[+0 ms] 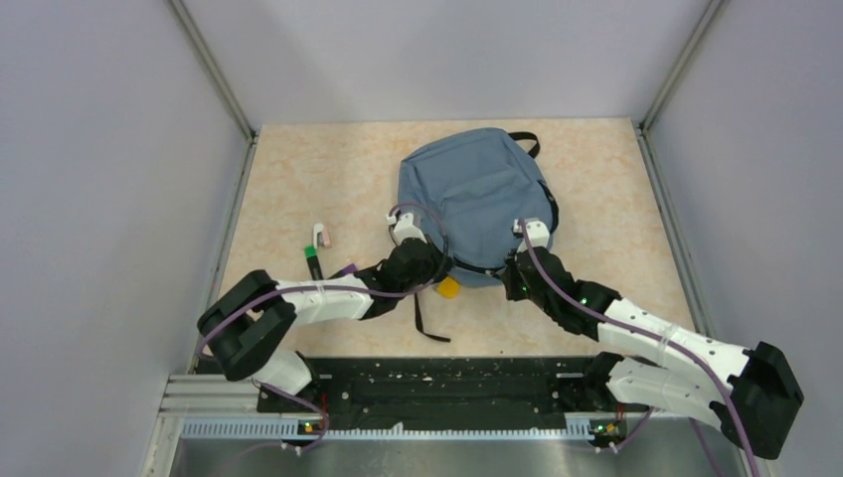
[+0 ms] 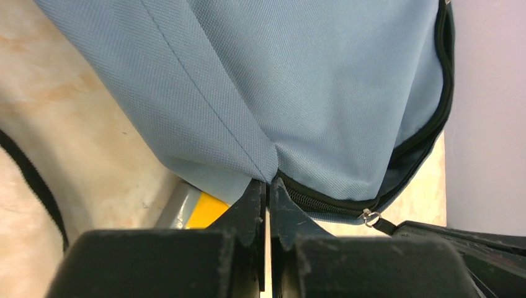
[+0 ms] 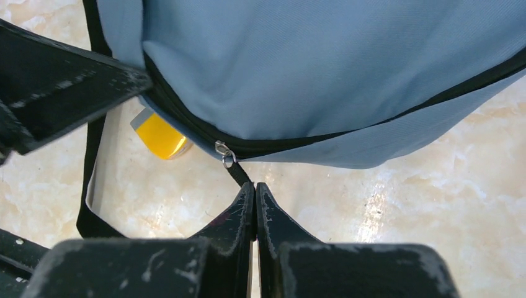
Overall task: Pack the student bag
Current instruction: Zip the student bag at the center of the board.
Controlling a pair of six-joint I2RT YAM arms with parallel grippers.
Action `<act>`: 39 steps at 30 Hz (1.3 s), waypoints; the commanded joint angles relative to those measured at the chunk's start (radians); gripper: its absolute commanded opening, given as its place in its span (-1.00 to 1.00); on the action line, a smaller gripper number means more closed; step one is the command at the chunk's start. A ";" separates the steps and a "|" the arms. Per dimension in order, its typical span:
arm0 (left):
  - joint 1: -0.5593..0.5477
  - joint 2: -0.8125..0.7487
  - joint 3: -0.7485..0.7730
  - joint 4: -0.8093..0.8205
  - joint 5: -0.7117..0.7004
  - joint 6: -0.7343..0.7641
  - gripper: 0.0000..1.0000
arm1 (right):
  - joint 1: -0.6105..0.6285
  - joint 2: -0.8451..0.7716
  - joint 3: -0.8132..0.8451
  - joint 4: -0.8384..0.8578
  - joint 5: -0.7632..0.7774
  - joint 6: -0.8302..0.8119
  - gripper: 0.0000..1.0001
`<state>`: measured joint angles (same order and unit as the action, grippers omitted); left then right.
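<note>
Left fingers (image 2: 259, 194) pinch shut on the soft hem of the student bag (image 2: 298, 81); right fingers (image 3: 247, 202) clamp its zipper pull (image 3: 239, 174). Floppy, seemingly light; best held by seams.

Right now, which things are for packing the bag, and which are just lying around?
In the job: student bag, its edge pinched by the left end effector; zip pull, gripped by the right end effector.
Lying about: yellow object poking from under the bag; green-and-black pen and small white-and-pink item, both untouched, perhaps for packing later.
</note>
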<state>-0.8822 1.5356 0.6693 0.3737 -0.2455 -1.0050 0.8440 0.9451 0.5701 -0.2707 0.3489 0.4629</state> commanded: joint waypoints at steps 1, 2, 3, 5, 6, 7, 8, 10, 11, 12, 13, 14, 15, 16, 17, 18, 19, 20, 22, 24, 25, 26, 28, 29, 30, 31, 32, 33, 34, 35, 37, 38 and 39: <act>0.065 -0.129 0.008 -0.100 -0.062 0.125 -1.00 | 0.010 -0.009 0.002 -0.029 0.081 -0.021 -1.00; 0.083 -0.149 0.002 -0.111 -0.040 0.136 -1.00 | 0.010 -0.005 0.003 -0.032 0.091 -0.018 -1.00; 0.105 -0.170 -0.008 -0.123 -0.015 0.161 -1.00 | 0.011 -0.004 0.004 -0.032 0.096 -0.013 -1.00; 0.154 -0.203 -0.019 -0.162 0.026 0.201 -1.00 | 0.011 -0.006 0.001 -0.027 0.101 -0.008 -1.00; 0.184 -0.216 -0.022 -0.183 0.046 0.223 -1.00 | 0.010 -0.005 0.000 -0.022 0.101 -0.007 -1.00; 0.216 -0.227 -0.025 -0.203 0.070 0.242 -1.00 | 0.011 -0.006 0.000 -0.019 0.102 -0.007 -1.00; 0.254 -0.238 -0.029 -0.217 0.099 0.262 -1.00 | 0.010 -0.006 -0.001 -0.015 0.102 -0.006 -1.00; 0.313 -0.260 -0.037 -0.236 0.136 0.289 -1.00 | 0.011 -0.003 0.000 -0.010 0.104 -0.006 -1.00; 0.332 -0.270 -0.040 -0.236 0.158 0.306 -1.00 | 0.010 0.000 0.003 -0.009 0.103 -0.006 -1.00; 0.342 -0.279 -0.040 -0.236 0.183 0.326 -1.00 | 0.011 0.001 0.006 -0.005 0.096 -0.002 -1.00; 0.343 -0.286 -0.038 -0.236 0.206 0.341 -1.00 | 0.010 0.003 0.008 0.009 0.074 -0.002 -1.00; 0.343 -0.288 -0.034 -0.236 0.232 0.352 -1.00 | 0.011 0.004 0.006 0.035 0.030 -0.008 -1.00; 0.343 -0.286 -0.031 -0.234 0.271 0.363 -1.00 | 0.011 0.005 0.002 0.065 -0.015 -0.011 -1.00; 0.343 -0.282 -0.026 -0.238 0.302 0.369 -1.00 | 0.013 0.008 -0.003 0.096 -0.062 -0.007 -1.00; 0.344 -0.276 -0.017 -0.246 0.333 0.374 -1.00 | 0.016 0.016 -0.005 0.121 -0.098 -0.006 -1.00; 0.343 -0.271 -0.009 -0.257 0.370 0.375 -1.00 | 0.033 0.027 0.000 0.138 -0.111 -0.002 -0.88; 0.343 -0.264 -0.003 -0.257 0.392 0.372 -1.00 | 0.057 0.037 0.009 0.146 -0.092 0.003 -0.68; 0.342 -0.261 -0.003 -0.246 0.417 0.368 -1.00 | 0.085 0.050 0.020 0.156 -0.072 0.005 -0.47; 0.341 -0.256 -0.018 -0.207 0.460 0.354 -1.00 | 0.141 0.078 0.034 0.192 -0.046 0.000 -0.13; 0.341 -0.253 -0.031 -0.183 0.477 0.339 -1.00 | 0.187 0.105 0.032 0.270 -0.050 -0.040 0.09; 0.341 -0.253 -0.033 -0.181 0.479 0.334 -1.00 | 0.206 0.117 0.023 0.326 -0.050 -0.068 0.19; 0.342 -0.252 -0.035 -0.181 0.479 0.333 -1.00 | 0.226 0.129 0.010 0.383 -0.057 -0.107 0.24; 0.341 -0.253 -0.039 -0.181 0.478 0.331 -1.00 | 0.254 0.163 -0.013 0.478 -0.030 -0.184 0.29; 0.342 -0.254 -0.040 -0.181 0.478 0.332 -1.00 | 0.266 0.180 -0.022 0.518 -0.014 -0.227 0.31; 0.342 -0.255 -0.039 -0.184 0.479 0.333 -1.00 | 0.276 0.204 -0.022 0.536 0.014 -0.269 0.35; 0.341 -0.257 -0.038 -0.189 0.477 0.334 -1.00 | 0.280 0.223 -0.013 0.531 0.037 -0.277 0.39; 0.343 -0.259 -0.037 -0.197 0.474 0.334 -1.00 | 0.281 0.241 0.005 0.503 0.067 -0.257 0.44; 0.342 -0.264 -0.038 -0.200 0.473 0.336 -1.00 | 0.281 0.259 0.035 0.463 0.088 -0.207 0.46; 0.341 -0.267 -0.041 -0.200 0.471 0.337 -1.00 | 0.282 0.274 0.065 0.422 0.107 -0.136 0.46; 0.341 -0.272 -0.043 -0.200 0.468 0.336 -1.00 | 0.281 0.283 0.083 0.398 0.114 -0.055 0.46; 0.341 -0.276 -0.046 -0.200 0.466 0.336 -1.00 | 0.282 0.284 0.078 0.405 0.085 0.113 0.42; 0.342 -0.278 -0.046 -0.200 0.466 0.335 -1.00 | 0.283 0.279 0.062 0.429 0.066 0.181 0.37; 0.341 -0.279 -0.047 -0.200 0.466 0.335 -1.00 | 0.290 0.276 0.035 0.459 0.059 0.243 0.35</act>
<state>-0.5365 1.2873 0.6270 0.1116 0.1875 -0.6750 1.1164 1.2339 0.5934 0.1154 0.3981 0.4271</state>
